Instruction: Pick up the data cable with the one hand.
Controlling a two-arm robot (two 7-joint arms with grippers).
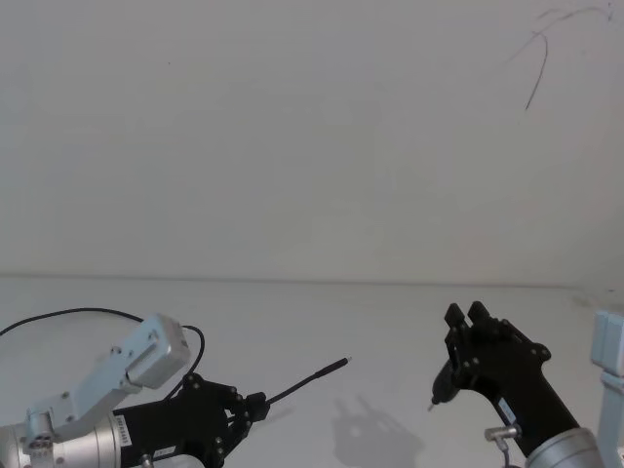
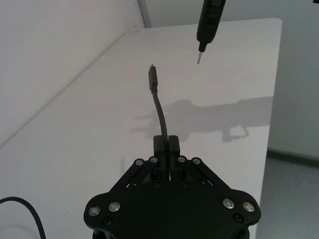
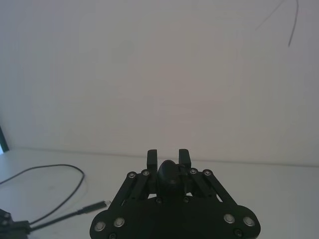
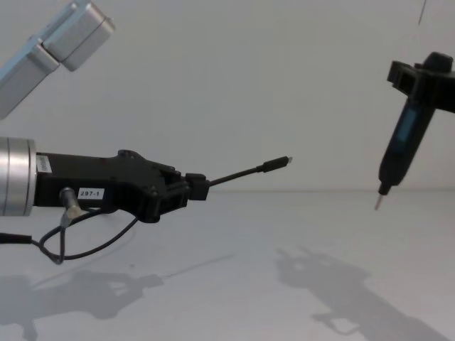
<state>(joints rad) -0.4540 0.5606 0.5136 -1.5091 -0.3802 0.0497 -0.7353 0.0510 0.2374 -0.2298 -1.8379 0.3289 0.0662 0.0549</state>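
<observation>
My left gripper point(image 1: 255, 405) point(image 4: 197, 186) point(image 2: 166, 141), black with a "297-1" label, is shut on the data cable point(image 1: 310, 378) point(image 4: 238, 174) point(image 2: 159, 107). The cable's free end sticks out forward above the white table point(image 1: 390, 322), ending in a small plug point(image 4: 277, 164) point(image 2: 152, 78). The rest of the cord point(image 1: 78, 313) point(image 3: 55, 169) trails in a loop behind the left arm. My right gripper point(image 1: 466, 317) point(image 4: 419, 74) point(image 3: 168, 155) hangs to the right, shut on a pen-shaped tool point(image 4: 398, 153) point(image 2: 207, 22). The tool's tip points down, a short way past the plug.
A plain white wall stands behind the table. The table's right edge point(image 2: 269, 124) drops to the floor. A pale box-like part point(image 1: 609, 361) sits at the right. A short looped robot wire with a silver connector point(image 4: 64, 213) hangs under the left wrist.
</observation>
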